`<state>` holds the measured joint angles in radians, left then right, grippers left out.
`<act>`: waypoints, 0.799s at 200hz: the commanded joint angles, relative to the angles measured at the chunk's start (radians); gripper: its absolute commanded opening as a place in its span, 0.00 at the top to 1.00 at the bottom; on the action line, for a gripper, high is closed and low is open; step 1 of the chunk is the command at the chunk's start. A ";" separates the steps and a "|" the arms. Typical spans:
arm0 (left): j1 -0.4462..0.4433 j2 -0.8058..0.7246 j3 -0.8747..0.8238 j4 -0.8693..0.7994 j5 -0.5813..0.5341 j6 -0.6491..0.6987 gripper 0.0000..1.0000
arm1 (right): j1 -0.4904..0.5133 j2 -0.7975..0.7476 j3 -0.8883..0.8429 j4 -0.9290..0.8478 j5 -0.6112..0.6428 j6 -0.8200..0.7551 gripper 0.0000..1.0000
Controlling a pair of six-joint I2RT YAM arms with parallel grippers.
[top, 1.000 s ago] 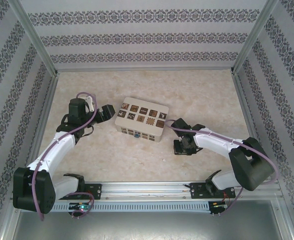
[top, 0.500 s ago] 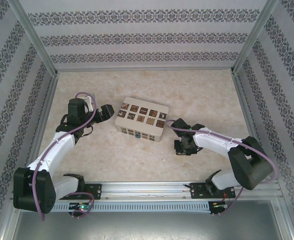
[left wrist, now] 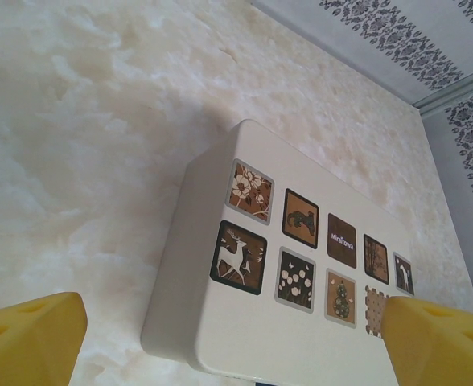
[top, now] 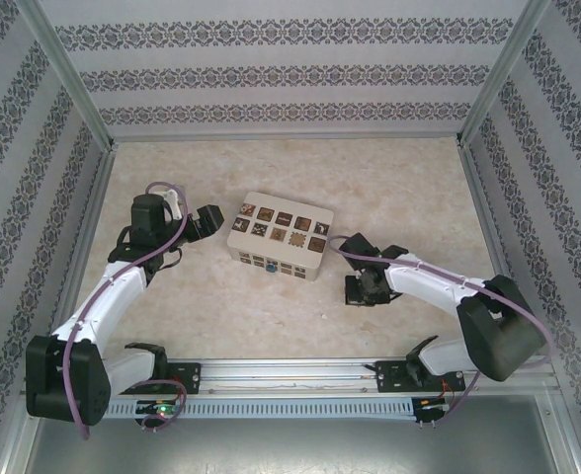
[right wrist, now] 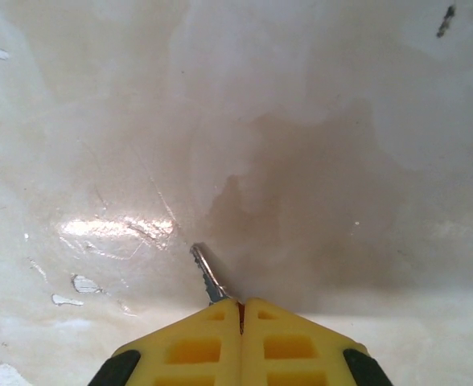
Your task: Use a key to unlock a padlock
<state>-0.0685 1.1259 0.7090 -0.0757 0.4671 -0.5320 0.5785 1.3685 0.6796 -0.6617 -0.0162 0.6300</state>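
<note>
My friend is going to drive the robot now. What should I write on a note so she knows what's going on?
The left gripper is open and holds nothing, right beside the left end of the white box.
The right gripper is shut on the key, its blade poking out in front, low over the table, to the right of the box.
The padlock sits on the box's near side; too small to read its shackle.
Done: key gripped.
Left: carry the key to the padlock, push it in and turn it, perhaps with the left gripper steadying the box.
</note>
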 commanded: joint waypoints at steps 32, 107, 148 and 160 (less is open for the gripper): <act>0.018 -0.044 0.033 -0.025 0.095 -0.140 0.06 | -0.006 -0.151 -0.037 0.124 -0.056 0.028 1.00; -0.018 -0.052 -0.106 0.399 0.262 -0.694 0.12 | -0.027 -0.291 -0.021 0.414 -0.176 0.149 1.00; -0.125 -0.017 -0.068 0.446 0.221 -0.777 0.13 | -0.018 -0.284 -0.024 0.622 -0.218 0.285 1.00; -0.164 0.001 -0.072 0.493 0.195 -0.827 0.14 | -0.010 -0.281 -0.013 0.643 -0.211 0.298 1.00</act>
<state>-0.1661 1.0988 0.6125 0.2718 0.6842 -1.2228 0.5652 1.0889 0.6498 -0.1543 -0.2031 0.8410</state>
